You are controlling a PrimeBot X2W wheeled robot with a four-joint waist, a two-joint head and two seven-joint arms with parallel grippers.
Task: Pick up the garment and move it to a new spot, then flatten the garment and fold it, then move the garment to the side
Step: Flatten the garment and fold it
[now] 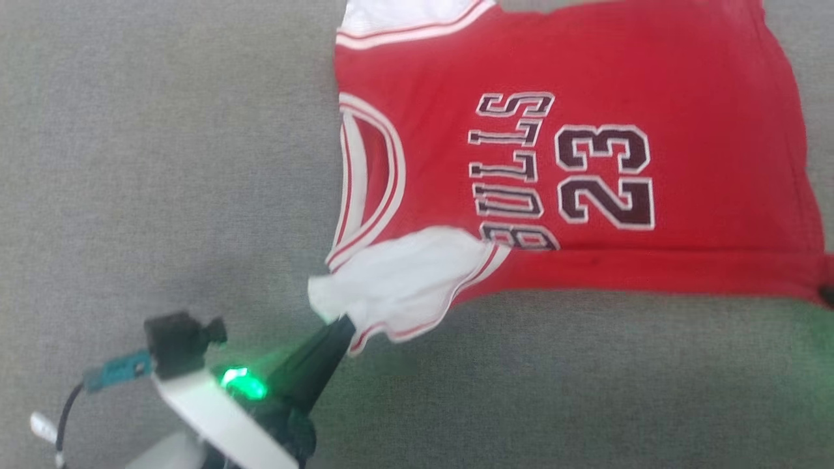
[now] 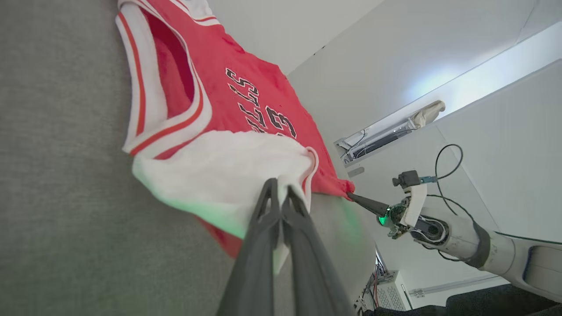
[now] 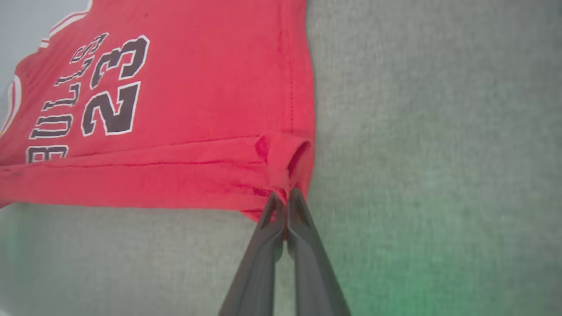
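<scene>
1. We see the jersey (image 1: 684,71) spread across the grey bench (image 1: 130,163), its numerals facing up and its near edge folded over in a strip.
2. The left claw (image 1: 344,324) is clenched on the jersey's white shoulder fabric.
3. The right claw (image 3: 285,196) is clenched on the jersey's red hem corner.

Soft grey cloth (image 1: 163,163) covers the whole flat top. In the left wrist view, plain white walls (image 2: 395,52) stand at 1 o'clock, a bright strip of light (image 2: 465,83) at 2 o'clock, and a shelf with wires (image 2: 373,140) at 3 o'clock.
</scene>
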